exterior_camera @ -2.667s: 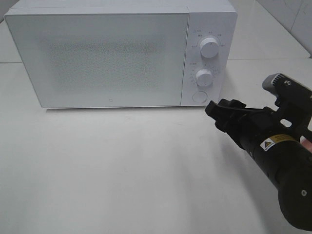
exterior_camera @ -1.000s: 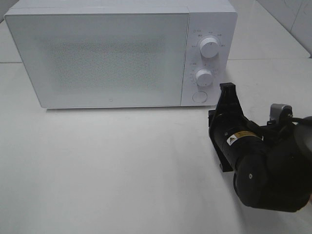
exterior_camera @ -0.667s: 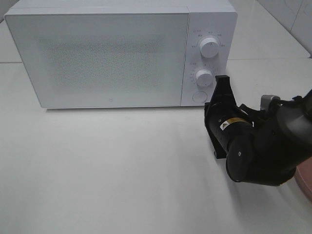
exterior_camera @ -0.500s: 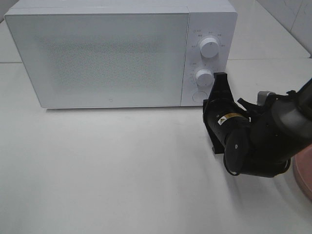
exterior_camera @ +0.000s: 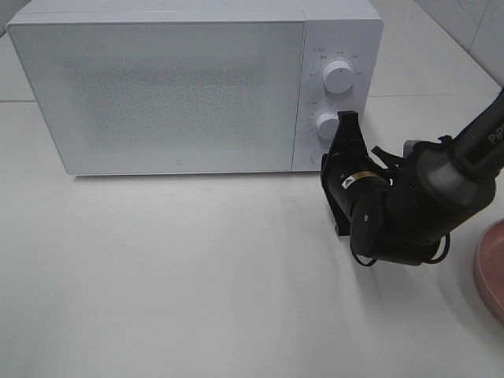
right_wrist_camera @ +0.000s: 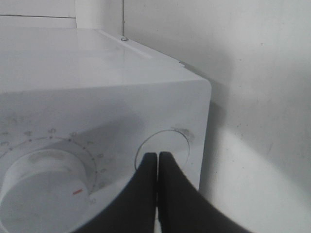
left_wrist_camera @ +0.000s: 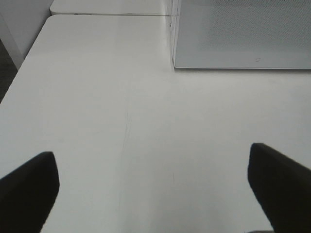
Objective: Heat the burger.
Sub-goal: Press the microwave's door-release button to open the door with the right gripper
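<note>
The burger is out of view in every frame. The white microwave (exterior_camera: 173, 87) stands at the back with its door closed; it also shows in the left wrist view (left_wrist_camera: 243, 34). My right gripper (exterior_camera: 327, 161) is shut and empty, turned on its side, with its tips at the round button (right_wrist_camera: 165, 143) under the lower dial (exterior_camera: 327, 124). In the right wrist view the closed fingertips (right_wrist_camera: 157, 156) meet the button's rim. My left gripper (left_wrist_camera: 155, 179) is open and empty over bare table, and it is out of the exterior view.
The edge of a pink round plate (exterior_camera: 492, 272) shows at the right edge of the table. The upper dial (exterior_camera: 337, 76) sits above the lower one. White table (exterior_camera: 173, 276) lies in front of the microwave. A tiled wall stands at the back right.
My right gripper rolled onto its side and moved left and forward to the microwave's round button. The pink plate's edge has come into view behind the arm.
</note>
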